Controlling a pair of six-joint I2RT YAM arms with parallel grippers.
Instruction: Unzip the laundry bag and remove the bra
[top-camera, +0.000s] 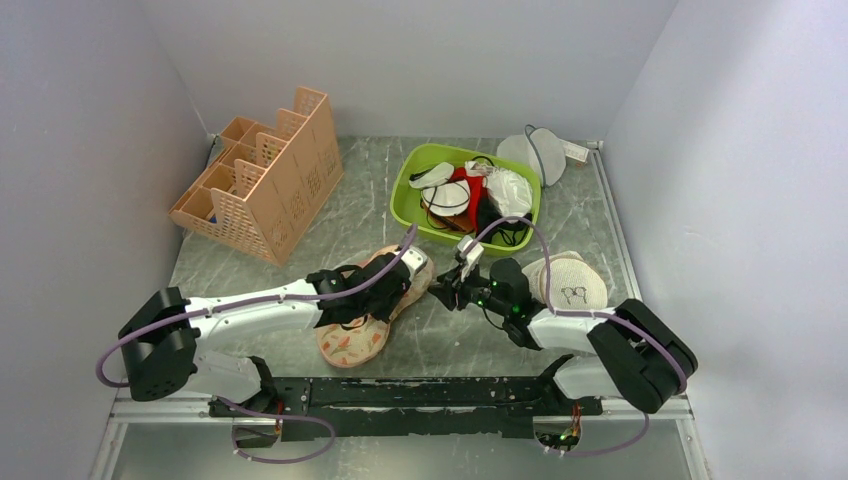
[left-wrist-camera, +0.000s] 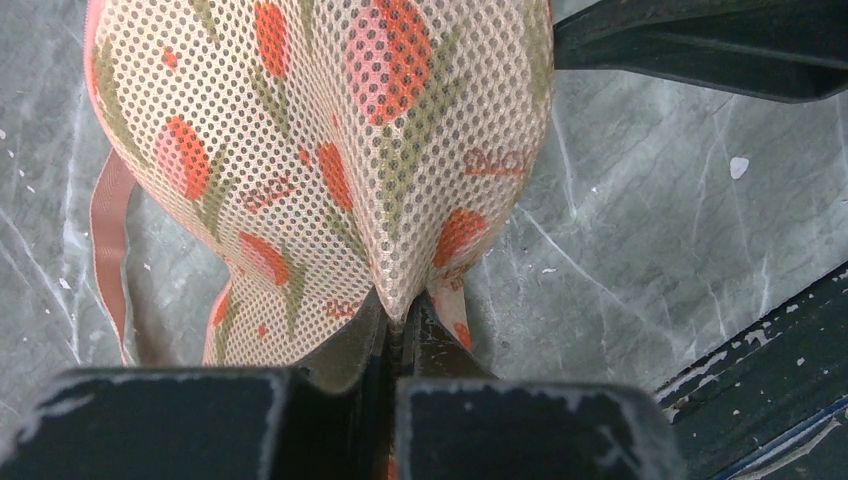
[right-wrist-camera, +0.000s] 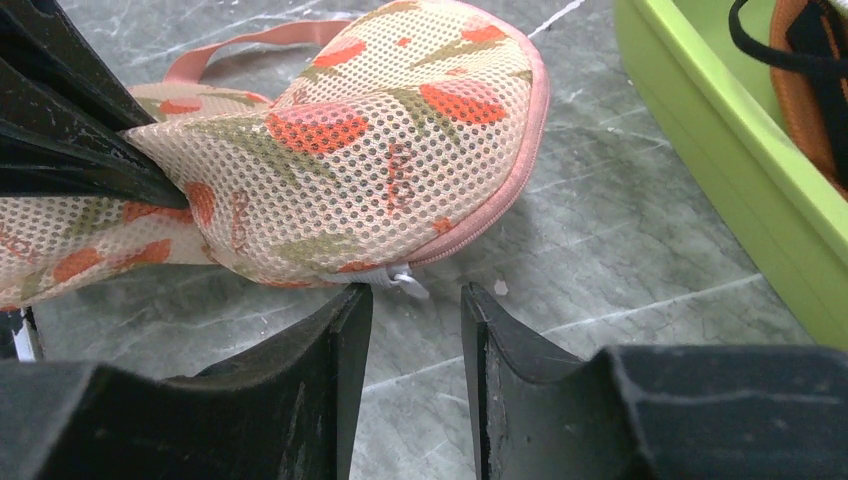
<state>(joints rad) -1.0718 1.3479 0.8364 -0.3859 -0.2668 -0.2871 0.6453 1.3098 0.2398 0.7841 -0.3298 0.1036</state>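
Between the two claws, on the grey table (top-camera: 440, 345), the laundry bag (top-camera: 352, 340) is bunched up. Left claw (left-wrist-camera: 400, 318) is clenched on it: fingertips (left-wrist-camera: 350, 345) pressed together, a fold of the printed mesh pinched between them, no gap showing. Fabric tents up away from that pinch. The bag's pink loop (left-wrist-camera: 105, 230) lies on the table off to one side of that claw. Right claw (right-wrist-camera: 415, 300) is released, jaws a narrow slot apart, holding nothing. Silver zip pull (right-wrist-camera: 408, 284) sits right at the mouth of that slot, just ahead of the fingertips (right-wrist-camera: 345, 330); can't tell whether either tip touches it. Pink zip trim (right-wrist-camera: 500, 190) curving away from the pull looks closed. From the right claw's side, the left claw's fingers come in on its left, gripping the bag at its narrow waist. Green tub (right-wrist-camera: 720, 150) is off to the right claw's right, apart from the bag. Round beige mesh disc (top-camera: 575, 282) lies behind the right claw, beside its arm.
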